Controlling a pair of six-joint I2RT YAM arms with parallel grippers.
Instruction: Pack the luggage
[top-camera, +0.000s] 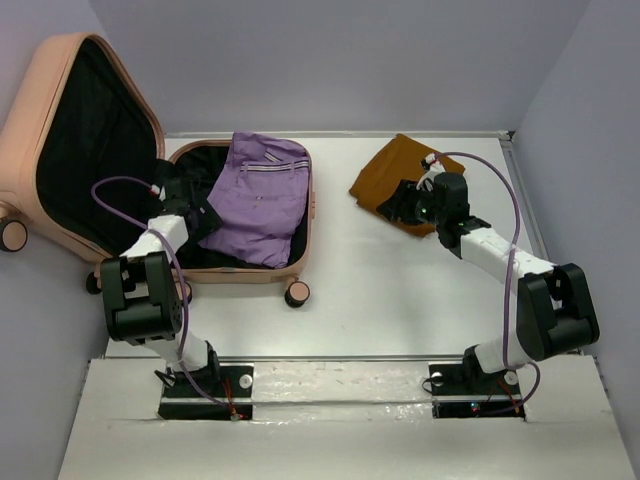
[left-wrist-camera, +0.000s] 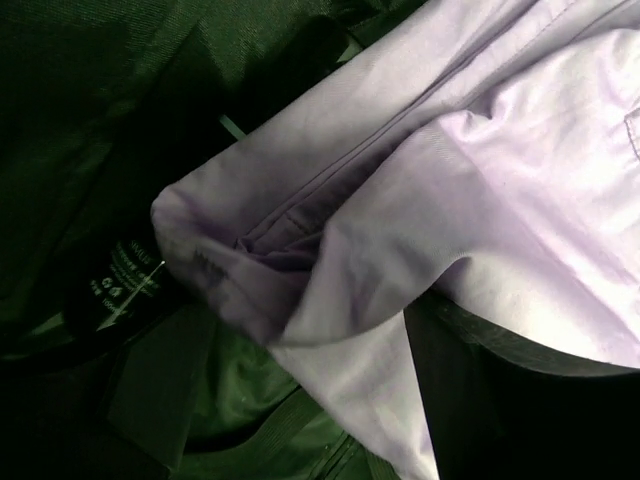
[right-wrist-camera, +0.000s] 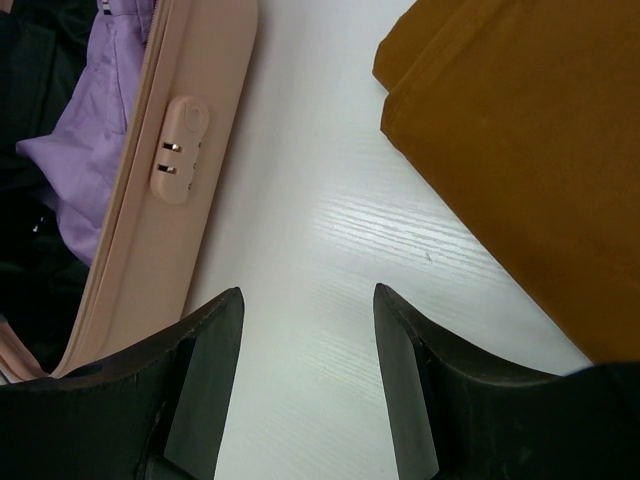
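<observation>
Top external: luggage (top-camera: 250, 272) lies open at left of counter (top-camera: 400, 300), purple cloth (top-camera: 262, 195) inside; L hand (top-camera: 190, 205) is over it, open/shut can't tell. R hand (right-wrist-camera: 308, 300), fingers apart & empty, sits just beside mustard cloth (top-camera: 390, 170). Step in hand is prob. L hand adjusting purple cloth in luggage; next: grip its edge, let go.

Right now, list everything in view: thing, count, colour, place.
luggage: one, peach-pink with black lining, open at the table's left side
purple cloth: one, purple, inside the luggage's lower half
mustard-brown cloth: one, mustard-brown, folded on the table, far right
lock: one, peach-pink, on the luggage's side wall
table: one, white, under everything
left end effector: one, black, over the open luggage beside the purple cloth; opening not visible
right end effector: one, black, open and empty, over bare table beside the mustard-brown cloth
</observation>
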